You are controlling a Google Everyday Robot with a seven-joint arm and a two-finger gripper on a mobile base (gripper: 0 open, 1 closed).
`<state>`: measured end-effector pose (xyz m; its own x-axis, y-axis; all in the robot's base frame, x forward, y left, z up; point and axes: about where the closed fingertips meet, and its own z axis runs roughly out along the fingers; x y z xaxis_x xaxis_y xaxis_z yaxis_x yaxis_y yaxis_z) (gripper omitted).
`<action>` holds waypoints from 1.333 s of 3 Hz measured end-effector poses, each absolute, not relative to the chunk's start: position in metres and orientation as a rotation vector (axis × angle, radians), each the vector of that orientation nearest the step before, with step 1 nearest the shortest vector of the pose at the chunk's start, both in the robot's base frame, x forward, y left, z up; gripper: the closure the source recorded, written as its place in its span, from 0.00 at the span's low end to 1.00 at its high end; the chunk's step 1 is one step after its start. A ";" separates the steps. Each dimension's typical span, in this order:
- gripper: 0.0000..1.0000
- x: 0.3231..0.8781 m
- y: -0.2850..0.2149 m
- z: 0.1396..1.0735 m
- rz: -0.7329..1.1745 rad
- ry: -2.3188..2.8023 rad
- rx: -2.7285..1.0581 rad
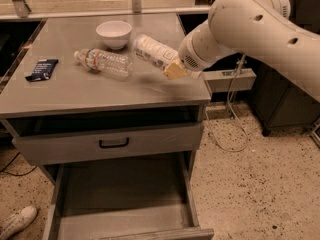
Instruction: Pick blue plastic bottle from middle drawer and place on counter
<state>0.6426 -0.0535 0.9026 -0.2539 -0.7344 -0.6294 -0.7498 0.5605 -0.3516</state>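
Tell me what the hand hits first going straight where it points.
The hand, above the counter, points down and to the left with the blue plastic bottle in its grip; that line likely meets the counter top first, though height is unclear.

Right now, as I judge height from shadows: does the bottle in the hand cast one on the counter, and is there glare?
Camera view: yes, the blue plastic bottle, tilted in the hand over the counter, throws a faint soft shadow beneath it. Camera view: no strong glare, and the open middle drawer lies in dimmer shade.
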 end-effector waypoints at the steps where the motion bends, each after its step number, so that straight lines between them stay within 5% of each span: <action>1: 1.00 0.660 -0.053 0.892 0.029 2.037 -1.210; 4: 1.00 0.687 -0.050 0.862 0.018 2.047 -1.309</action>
<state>0.6868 -0.0502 0.8618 -0.2473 -0.7929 -0.5570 -0.8023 0.4898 -0.3411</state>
